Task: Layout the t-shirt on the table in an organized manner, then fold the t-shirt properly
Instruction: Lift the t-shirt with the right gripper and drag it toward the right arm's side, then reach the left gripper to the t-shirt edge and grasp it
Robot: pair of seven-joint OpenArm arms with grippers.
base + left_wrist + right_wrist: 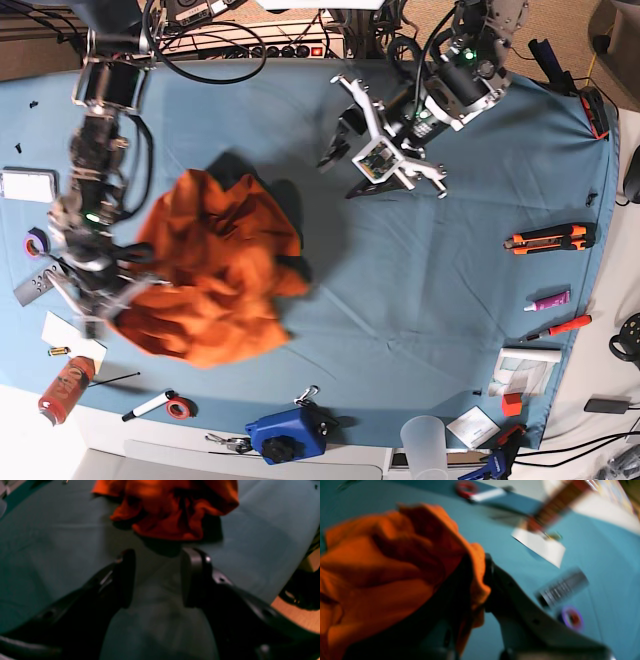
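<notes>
Cluttering teal table (420, 300): edge tools.

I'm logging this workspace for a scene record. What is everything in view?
crumpled orange fabric t-shirt: one, orange, table's left half, one edge lifted
table with blue-teal cloth: one, under everything
orange-black utility knife: one, right side
red marker pen: one, right edge
small purple tube: one, right edge
blue-black device: one, near edge
clear plastic cup: one, near edge
red can: one, near-left corner
right end effector: shut on the t-shirt
left end effector: open, empty, above bare cloth
</notes>
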